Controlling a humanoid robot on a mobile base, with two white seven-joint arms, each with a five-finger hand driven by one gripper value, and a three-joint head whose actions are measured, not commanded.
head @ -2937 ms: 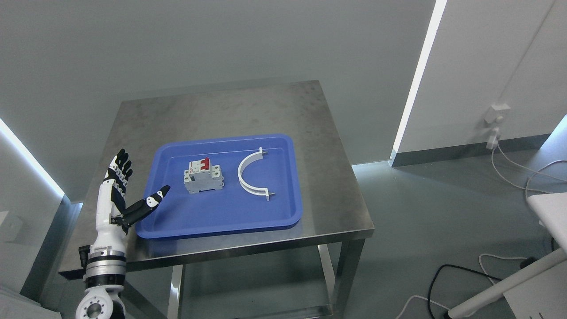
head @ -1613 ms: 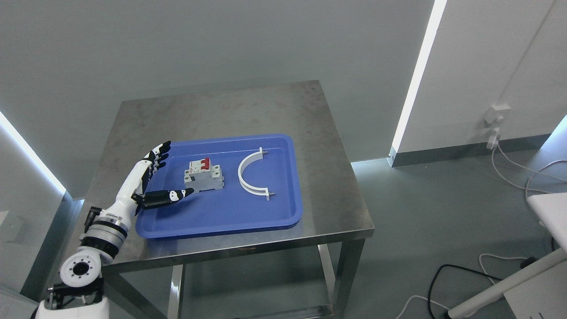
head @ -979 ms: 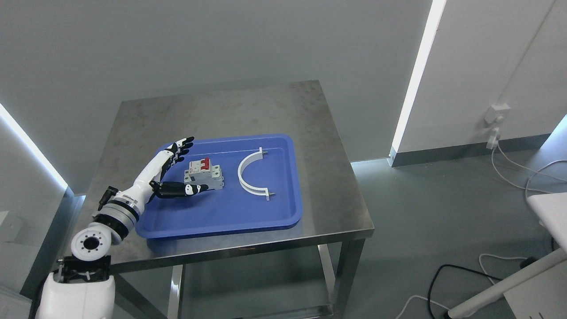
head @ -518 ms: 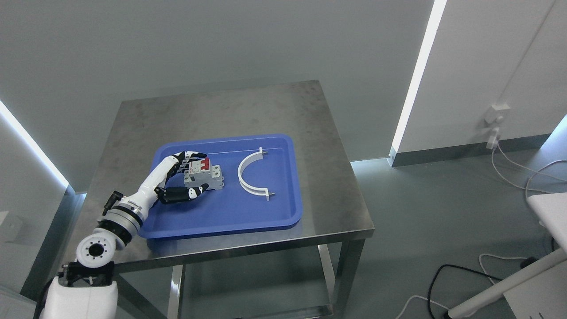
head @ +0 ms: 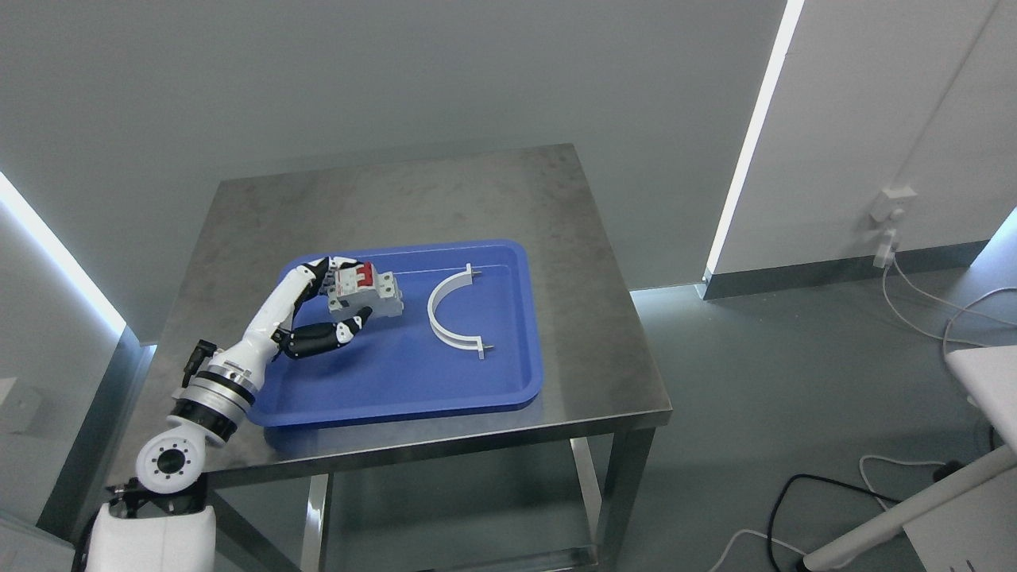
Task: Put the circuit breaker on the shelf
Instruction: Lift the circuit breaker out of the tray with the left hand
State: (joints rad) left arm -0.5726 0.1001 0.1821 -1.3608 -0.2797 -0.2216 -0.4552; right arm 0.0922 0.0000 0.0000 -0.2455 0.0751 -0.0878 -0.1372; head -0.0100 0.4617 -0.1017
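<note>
Left hand [head: 318,310] pinching breaker [head: 365,294] between thumb below and fingers [head: 338,266] behind, above tray [head: 413,389] on counter [head: 588,318]; probably gripped so for lifting clear toward shelf.

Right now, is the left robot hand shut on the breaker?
Yes: left robot hand has fingers above and thumb below the breaker.

Left hand [head: 306,314] fingers [head: 342,264] around circuit breaker [head: 365,292] above blue tray [head: 445,381]
</note>
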